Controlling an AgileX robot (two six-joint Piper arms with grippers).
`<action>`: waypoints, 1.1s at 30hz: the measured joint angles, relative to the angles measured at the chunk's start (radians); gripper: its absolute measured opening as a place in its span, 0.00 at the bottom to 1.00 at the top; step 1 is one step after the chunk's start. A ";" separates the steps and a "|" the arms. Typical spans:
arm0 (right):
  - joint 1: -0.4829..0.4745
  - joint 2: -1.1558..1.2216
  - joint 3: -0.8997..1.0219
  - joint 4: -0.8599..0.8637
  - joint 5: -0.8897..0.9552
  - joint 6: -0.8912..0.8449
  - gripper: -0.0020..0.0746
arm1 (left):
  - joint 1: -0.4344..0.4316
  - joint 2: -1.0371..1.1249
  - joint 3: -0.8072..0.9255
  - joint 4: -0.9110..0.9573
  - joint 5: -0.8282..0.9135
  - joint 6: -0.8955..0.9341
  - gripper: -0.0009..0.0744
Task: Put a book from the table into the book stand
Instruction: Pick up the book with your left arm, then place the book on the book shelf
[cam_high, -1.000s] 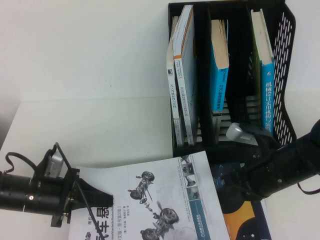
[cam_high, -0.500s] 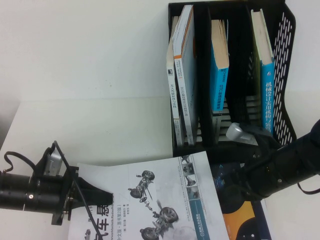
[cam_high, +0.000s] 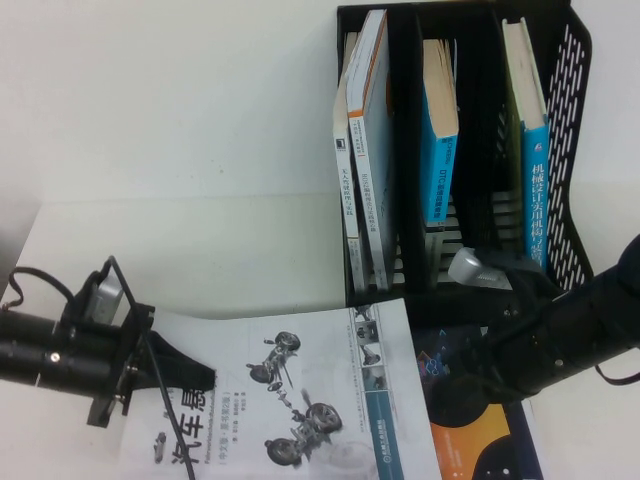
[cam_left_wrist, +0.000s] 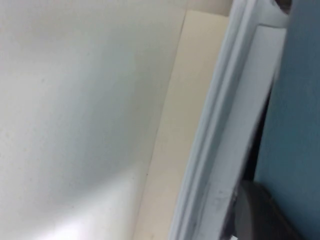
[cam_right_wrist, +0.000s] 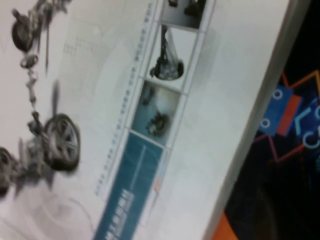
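The left arm reaches in low from nine o'clock, lying almost level over the tabletop (cam_high: 180, 240), and the left gripper (cam_high: 190, 378) has its jaws pinching the left edge of the book (cam_high: 300, 400). The right arm comes in from four o'clock, bent over the dark navy book (cam_high: 490, 440); the right gripper (cam_high: 455, 385) sits at the white book's right edge, jaws pressed together with nothing seen between them.

Against a second ago, the left arm has drawn back toward nine o'clock and risen slightly, and the book has slid with it: the black title now shows further up the cover and the car drawings sit nearer the left. The right arm has hardly moved.

The book lies at six o'clock, its near part cut off by the frame, in front of the book stand (cam_high: 575, 90) at one o'clock, which holds upright books in all three compartments. The navy book is mostly hidden beneath the right arm and the white cover. The left wrist view shows a blurred white edge, pale surface and a teal-blue surface on the right.
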 joint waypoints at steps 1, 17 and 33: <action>0.000 -0.005 0.000 -0.010 -0.005 0.000 0.03 | 0.000 -0.007 -0.014 0.015 0.004 -0.020 0.17; -0.041 -0.285 0.011 -0.157 -0.025 0.000 0.03 | -0.010 -0.211 -0.189 0.190 0.052 -0.282 0.17; -0.041 -0.437 0.013 -0.235 -0.001 0.073 0.03 | -0.246 -0.381 -0.219 0.186 -0.027 -0.405 0.17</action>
